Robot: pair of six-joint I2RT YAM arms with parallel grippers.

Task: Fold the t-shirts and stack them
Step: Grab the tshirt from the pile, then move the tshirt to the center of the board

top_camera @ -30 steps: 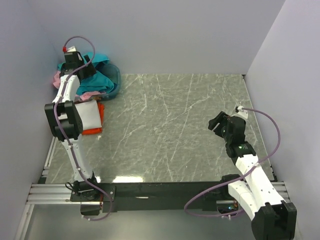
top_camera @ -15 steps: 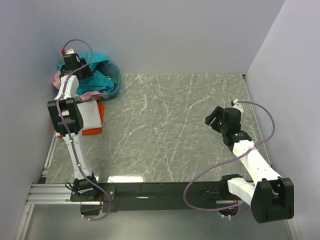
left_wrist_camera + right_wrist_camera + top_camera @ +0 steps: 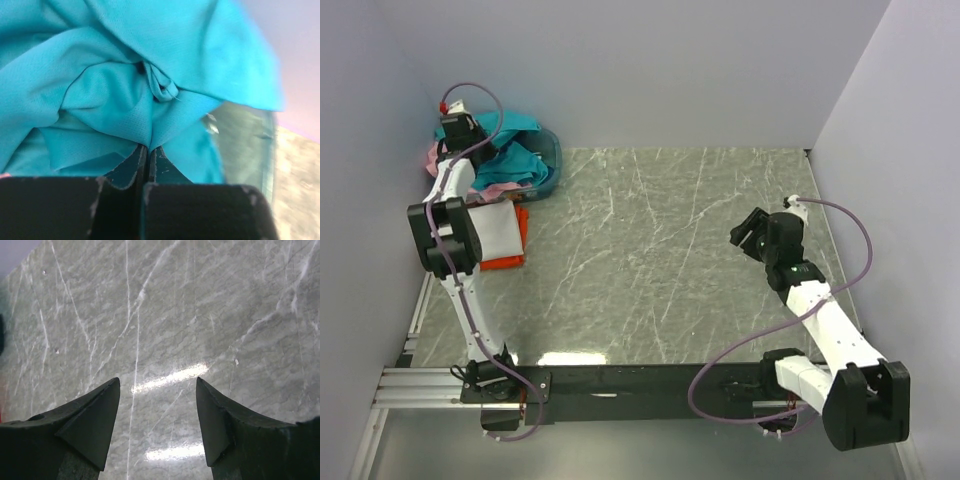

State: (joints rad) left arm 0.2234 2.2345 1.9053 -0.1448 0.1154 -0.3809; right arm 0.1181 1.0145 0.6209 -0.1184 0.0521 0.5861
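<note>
Pinching soft, crumpled teal t-shirt [image 3: 105, 95].

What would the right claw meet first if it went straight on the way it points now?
Probably the marble table: the right wrist view shows nothing between the open right claw and it, though depth is unclear.

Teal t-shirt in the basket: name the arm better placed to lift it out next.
Left. The left tool is over the basket, shut on a fold of the teal t-shirt. The right tool hangs open above bare table on the opposite side.
</note>
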